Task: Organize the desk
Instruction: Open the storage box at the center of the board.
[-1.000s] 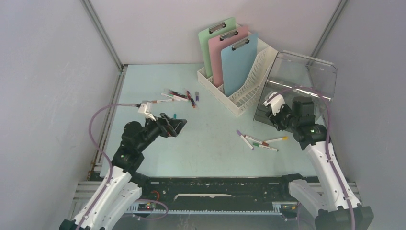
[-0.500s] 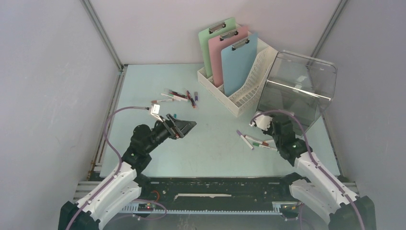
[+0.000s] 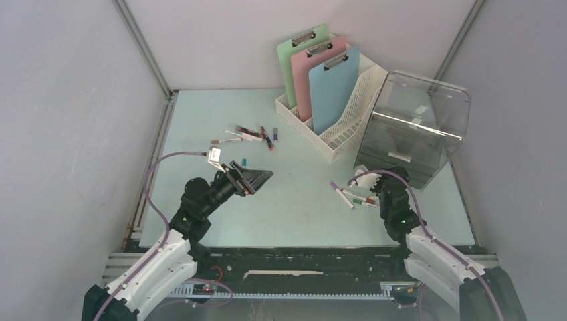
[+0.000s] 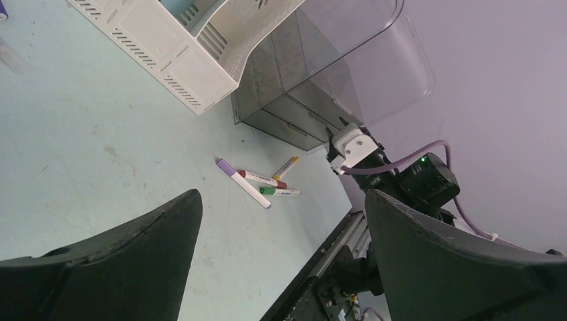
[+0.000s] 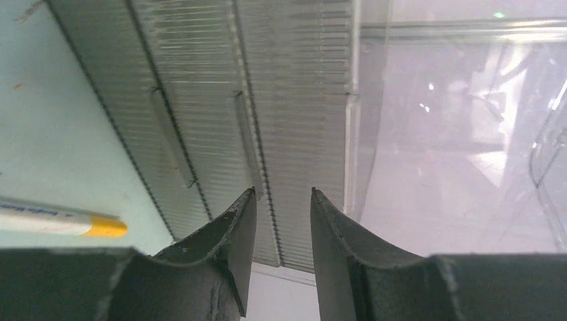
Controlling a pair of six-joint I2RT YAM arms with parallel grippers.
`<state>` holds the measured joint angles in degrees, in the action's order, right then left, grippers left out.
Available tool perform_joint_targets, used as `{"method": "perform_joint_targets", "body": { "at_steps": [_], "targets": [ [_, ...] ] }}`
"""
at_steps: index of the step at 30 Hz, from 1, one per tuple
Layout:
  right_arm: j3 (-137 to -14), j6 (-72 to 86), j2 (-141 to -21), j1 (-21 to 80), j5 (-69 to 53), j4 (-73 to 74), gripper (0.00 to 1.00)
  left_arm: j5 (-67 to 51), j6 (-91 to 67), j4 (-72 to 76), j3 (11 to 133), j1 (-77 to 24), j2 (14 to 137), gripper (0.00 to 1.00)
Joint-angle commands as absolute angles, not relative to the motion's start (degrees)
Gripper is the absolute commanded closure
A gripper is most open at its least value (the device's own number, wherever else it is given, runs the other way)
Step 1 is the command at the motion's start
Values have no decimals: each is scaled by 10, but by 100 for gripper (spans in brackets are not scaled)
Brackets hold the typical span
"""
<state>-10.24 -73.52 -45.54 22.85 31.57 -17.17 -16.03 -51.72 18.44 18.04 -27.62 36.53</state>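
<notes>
The desk (image 3: pixel 200 114) is a pale mint-blue tabletop. Several markers (image 3: pixel 253 134) lie scattered at its middle left, and more markers (image 3: pixel 358 197) lie at the right near the drawer unit. My left gripper (image 3: pixel 262 178) hovers over the desk centre, open wide and empty; in its wrist view the left gripper (image 4: pixel 283 199) frames the purple marker (image 4: pixel 244 182) and the green marker (image 4: pixel 281 192). My right gripper (image 3: pixel 386 179) hovers near the right markers. In its own view the right gripper (image 5: pixel 283 192) stands partly open and empty, facing the drawer fronts, with a yellow-capped marker (image 5: pixel 60 224) at its left.
A white file rack (image 3: pixel 334 137) at the back holds green, pink and blue clipboards (image 3: pixel 321 73). A clear drawer unit (image 3: pixel 414 127) stands at the right, close ahead of the right gripper. Grey walls enclose the desk on three sides.
The right arm has dropped lower in front of the drawer unit, its jaws narrowing. The left gripper shifted slightly right, then held still.
</notes>
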Motion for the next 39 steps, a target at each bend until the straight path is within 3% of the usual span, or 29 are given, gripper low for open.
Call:
{"method": "perform_joint_targets", "body": {
  "at_steps": [1, 10, 13, 15, 18, 30, 39],
  "targets": [
    [-109, -766, -470, 203, 323, -289, 57, -152, -528, 204, 177, -281, 356, 2],
    [-105, -768, -493, 137, 274, -310, 63, -150, -528, 204, 176, -281, 360, 2],
    [-105, -768, -499, 131, 271, -314, 73, -151, -528, 204, 176, -282, 362, 2],
    [-107, -766, -498, 132, 271, -309, 87, -150, -528, 205, 176, -282, 361, 2],
    [-109, -760, -490, 138, 270, -298, 100, -151, -528, 204, 176, -282, 361, 2],
    [-233, -675, -376, 230, 332, -67, 100, -160, -528, 205, 176, -283, 359, 2],
    [-363, -560, -369, 265, 280, 204, 100, -166, -527, 211, 177, -288, 363, 2]
  ]
}}
